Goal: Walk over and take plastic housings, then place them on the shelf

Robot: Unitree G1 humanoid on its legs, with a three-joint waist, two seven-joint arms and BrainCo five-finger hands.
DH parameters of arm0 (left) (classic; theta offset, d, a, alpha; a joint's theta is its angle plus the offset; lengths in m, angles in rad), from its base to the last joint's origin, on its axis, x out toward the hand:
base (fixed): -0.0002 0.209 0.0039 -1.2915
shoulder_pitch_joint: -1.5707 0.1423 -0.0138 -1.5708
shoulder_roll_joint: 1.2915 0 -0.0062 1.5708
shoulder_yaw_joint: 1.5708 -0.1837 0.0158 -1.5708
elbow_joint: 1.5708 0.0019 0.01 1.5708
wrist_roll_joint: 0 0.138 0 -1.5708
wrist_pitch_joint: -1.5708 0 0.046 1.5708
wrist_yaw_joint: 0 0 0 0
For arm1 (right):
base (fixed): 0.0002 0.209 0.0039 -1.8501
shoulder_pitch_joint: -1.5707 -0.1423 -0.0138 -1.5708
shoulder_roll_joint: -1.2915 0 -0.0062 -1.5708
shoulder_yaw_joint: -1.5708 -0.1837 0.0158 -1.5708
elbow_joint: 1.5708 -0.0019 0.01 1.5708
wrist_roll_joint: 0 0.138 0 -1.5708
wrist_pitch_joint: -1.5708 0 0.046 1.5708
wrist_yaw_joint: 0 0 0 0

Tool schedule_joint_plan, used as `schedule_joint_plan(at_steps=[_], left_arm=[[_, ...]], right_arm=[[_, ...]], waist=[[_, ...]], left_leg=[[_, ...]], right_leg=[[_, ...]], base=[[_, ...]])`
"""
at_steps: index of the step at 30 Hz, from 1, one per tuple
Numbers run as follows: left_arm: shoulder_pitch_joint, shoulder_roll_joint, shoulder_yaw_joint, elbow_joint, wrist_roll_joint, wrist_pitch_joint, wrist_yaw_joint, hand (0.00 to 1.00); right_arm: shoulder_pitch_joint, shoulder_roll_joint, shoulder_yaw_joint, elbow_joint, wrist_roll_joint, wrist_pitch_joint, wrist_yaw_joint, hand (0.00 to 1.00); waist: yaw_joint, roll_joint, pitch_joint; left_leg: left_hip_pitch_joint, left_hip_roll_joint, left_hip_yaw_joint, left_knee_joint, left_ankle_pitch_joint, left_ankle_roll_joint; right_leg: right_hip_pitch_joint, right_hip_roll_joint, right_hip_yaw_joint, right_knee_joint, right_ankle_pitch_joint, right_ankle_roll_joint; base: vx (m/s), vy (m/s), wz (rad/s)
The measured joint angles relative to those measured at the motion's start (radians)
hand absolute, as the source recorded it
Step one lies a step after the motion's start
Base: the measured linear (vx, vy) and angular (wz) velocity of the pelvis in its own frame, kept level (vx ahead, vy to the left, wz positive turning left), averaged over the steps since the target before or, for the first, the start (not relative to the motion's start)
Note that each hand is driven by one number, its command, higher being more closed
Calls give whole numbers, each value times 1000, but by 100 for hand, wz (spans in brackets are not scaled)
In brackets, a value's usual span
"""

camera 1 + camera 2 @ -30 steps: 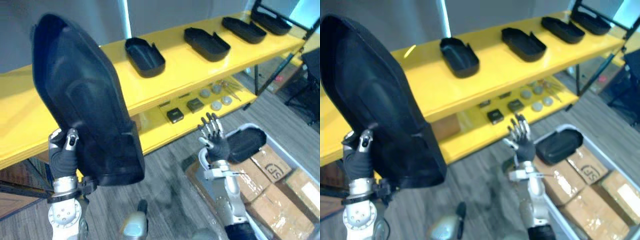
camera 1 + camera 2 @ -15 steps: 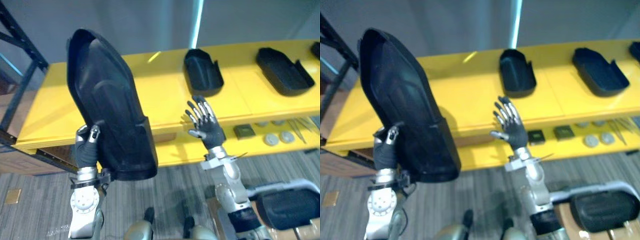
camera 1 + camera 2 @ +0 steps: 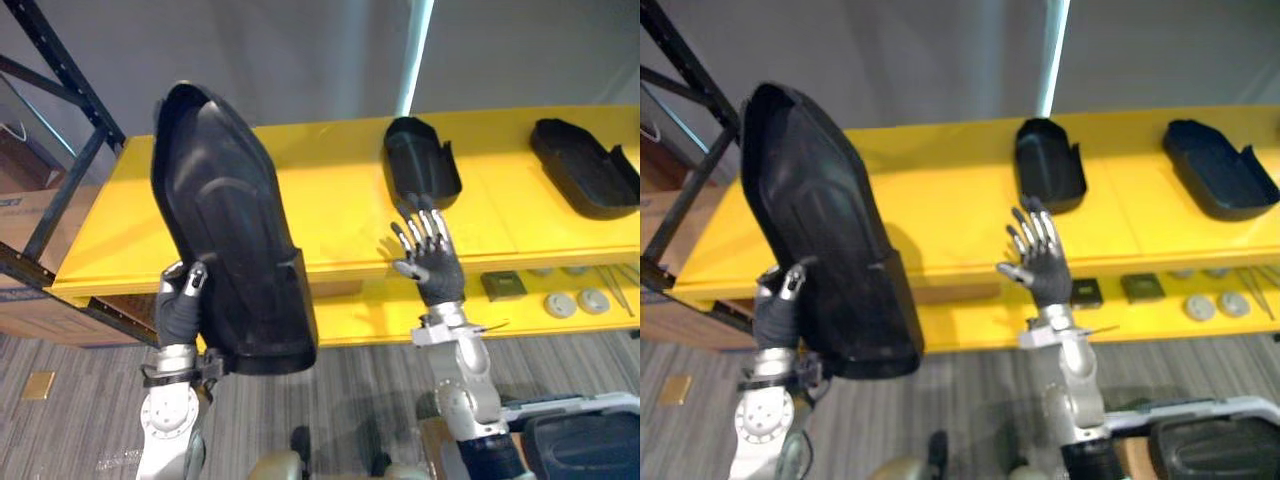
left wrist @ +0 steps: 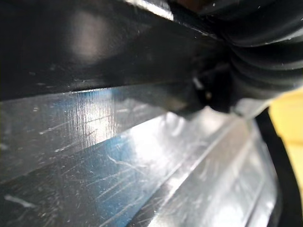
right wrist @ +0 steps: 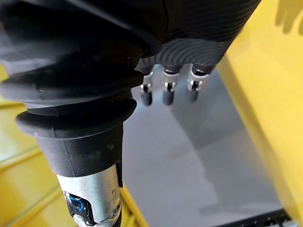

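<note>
Plastic housing [image 3: 225, 250] upright, left hand [image 3: 178, 305] curled round its lower edge, right hand [image 3: 432, 268] splayed and empty; placing step by my reading, so you should next lay it flat on the bare shelf [image 3: 330, 215]

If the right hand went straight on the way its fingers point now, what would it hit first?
Probably the grey wall behind the yellow shelf, past the open right hand; depth is unclear.

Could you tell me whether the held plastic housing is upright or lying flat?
Upright: the plastic housing stands on end, gripped near its bottom by the left robot hand.
</note>
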Motion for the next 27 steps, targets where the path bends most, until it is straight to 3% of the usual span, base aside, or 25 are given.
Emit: schedule_joint_plan(at_steps=[1,3,4,6,10,13,17,22,25,27], left_arm=[[1,-4,4,1,15,-1,4,100],[1,-4,3,6,23,-9,4,100],[-2,-4,3,12,25,-13,5,100],[-11,3,14,18,32,-13,12,100],[-69,58,28,37,33,-9,6,100],[-94,81,32,54,30,11,-14,100],[-90,68,2,51,24,42,-3,100],[-62,-3,-7,50,21,80,28,100],[-67,-10,-6,50,23,98,43,100],[-78,-11,2,50,23,114,70,100]], right_arm=[[3,-4,-1,-2,-11,0,-1,0],[4,-14,0,-7,-17,-2,-2,0],[5,-24,-5,-7,-26,-2,-6,0],[17,-33,-25,-3,-25,-2,-10,0],[53,-6,-37,-2,-25,-34,-23,0],[57,35,-35,30,-25,-36,-44,0],[81,51,-6,28,-26,-35,-40,0],[100,27,0,28,-28,-20,-24,0],[100,13,-10,28,-30,-21,-23,0],[95,12,-14,28,-47,-21,-23,0]], waist=[[-3,1,-1],[-28,17,-14],[-31,34,-28],[-33,52,-49],[-57,3,-59],[-61,-29,-69],[-66,-32,-69],[-72,-15,-62],[-72,-1,-45],[-68,2,-37]], left_leg=[[-7,16,68,56,-29,20],[-9,66,129,76,-28,20],[7,67,126,59,-36,5],[58,33,174,-5,-49,10],[89,-9,197,-50,-42,34],[117,-12,220,-49,-49,46],[88,14,239,-51,-50,46],[48,28,227,-3,-72,45],[-15,57,208,113,-106,43],[-14,63,207,108,-102,38]], right_leg=[[0,-14,10,20,-10,3],[-10,-24,25,66,-39,26],[-28,-33,45,91,-48,37],[-45,-66,98,102,-46,68],[-44,-100,117,91,-24,103],[-34,-98,119,94,-13,103],[-7,-60,122,-41,72,94],[0,-48,113,-68,73,86],[2,-38,91,-65,73,86],[1,-32,92,-67,73,85]], base=[[-85,58,-27],[-60,86,-26],[34,225,-45],[52,244,-60],[58,169,-20],[50,29,-27],[8,7,-17],[-18,-7,7],[-22,-14,18],[-17,-35,2]])
